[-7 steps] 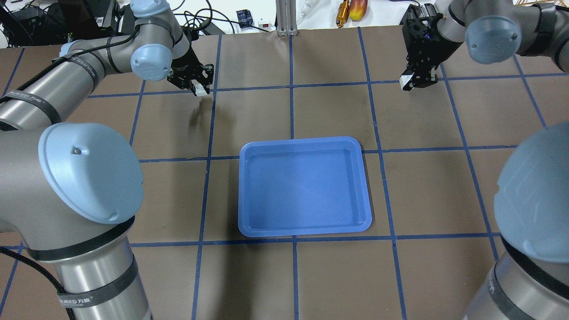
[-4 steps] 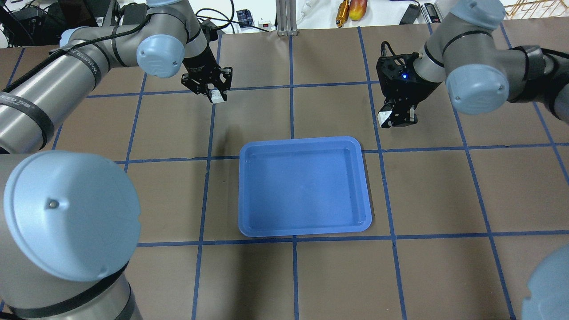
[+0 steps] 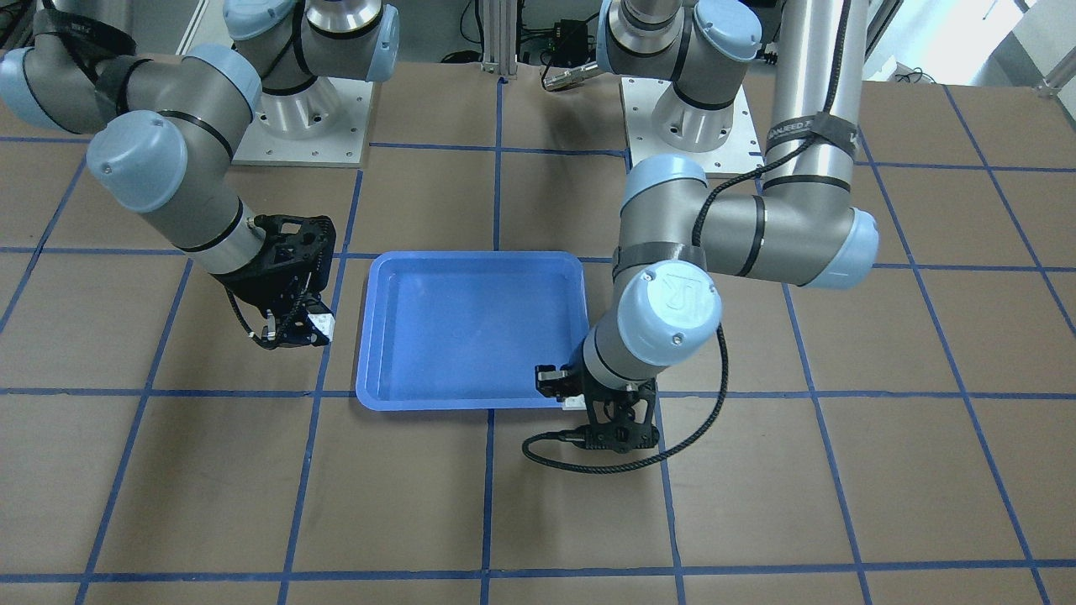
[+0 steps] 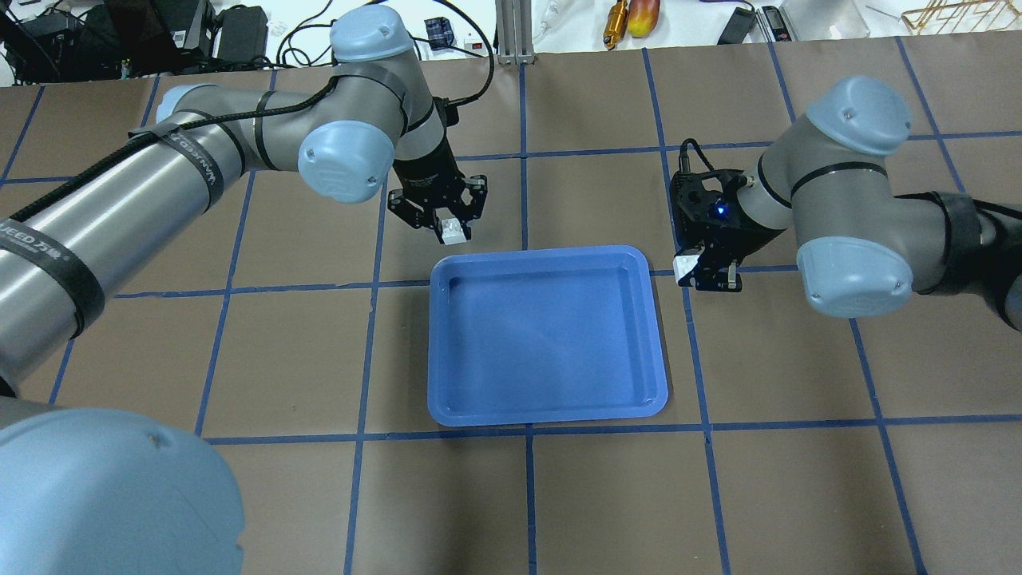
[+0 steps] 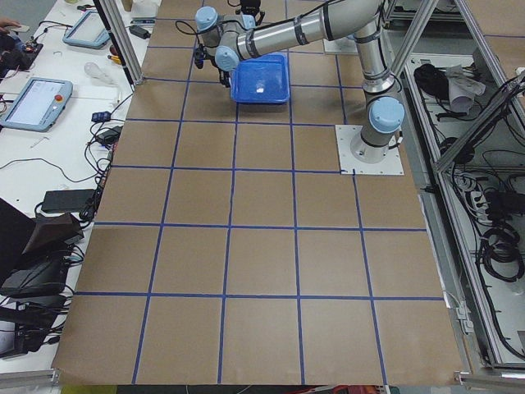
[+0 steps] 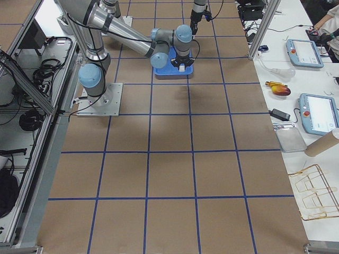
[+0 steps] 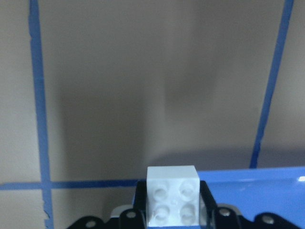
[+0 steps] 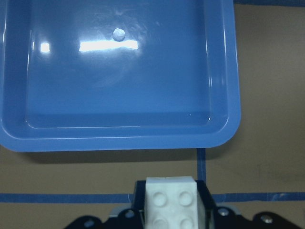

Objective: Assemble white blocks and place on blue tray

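The blue tray (image 4: 431,343) lies empty at the table's middle; it also shows in the front view (image 3: 471,257). My left gripper (image 4: 449,227) is shut on a white block (image 4: 454,232) and hovers just past the tray's far left corner. In the left wrist view the block (image 7: 172,194) is between the fingers, studs toward the camera, with the tray's rim (image 7: 257,183) below. My right gripper (image 4: 696,268) is shut on the other white block (image 4: 684,266) just right of the tray's far right corner. The right wrist view shows that block (image 8: 170,200) near the tray's rim (image 8: 229,119).
Blue tape lines (image 4: 375,279) cross the brown table in a grid. An aluminium post (image 4: 511,32), an orange tool (image 4: 631,16) and cables lie along the far edge. Operator pendants (image 6: 304,53) sit on a side bench.
Both arms have swung in from the far corners toward the tray, each still shut on its white block. The tray has not moved.
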### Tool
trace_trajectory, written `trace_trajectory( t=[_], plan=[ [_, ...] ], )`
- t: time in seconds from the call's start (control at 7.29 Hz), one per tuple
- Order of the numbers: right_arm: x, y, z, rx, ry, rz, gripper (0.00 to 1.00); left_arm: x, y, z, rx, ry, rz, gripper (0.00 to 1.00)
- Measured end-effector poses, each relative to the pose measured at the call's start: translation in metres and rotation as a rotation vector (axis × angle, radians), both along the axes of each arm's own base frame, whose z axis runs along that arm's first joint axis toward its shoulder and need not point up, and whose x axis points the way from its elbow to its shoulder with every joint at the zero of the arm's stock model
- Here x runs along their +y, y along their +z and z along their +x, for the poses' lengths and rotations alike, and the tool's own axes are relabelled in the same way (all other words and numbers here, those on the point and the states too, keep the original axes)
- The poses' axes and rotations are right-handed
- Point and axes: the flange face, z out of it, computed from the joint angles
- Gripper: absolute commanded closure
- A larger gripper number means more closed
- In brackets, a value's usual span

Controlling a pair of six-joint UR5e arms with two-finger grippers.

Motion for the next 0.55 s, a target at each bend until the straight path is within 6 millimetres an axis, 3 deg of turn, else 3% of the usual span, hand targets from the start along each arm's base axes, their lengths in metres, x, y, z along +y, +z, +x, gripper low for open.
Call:
trace_trajectory(
  t=[0.27,0.55],
  plan=[
    [0.011,-0.013,0.001,-0.002,-0.015,-0.011,1.0,0.042,-0.027,-0.039,-0.009,-0.027,0.016,1.0],
    [0.016,-0.017,0.003,-0.011,-0.02,-0.006,1.0,0.07,-0.048,-0.061,0.003,-0.021,0.013,1.0]
  ],
)
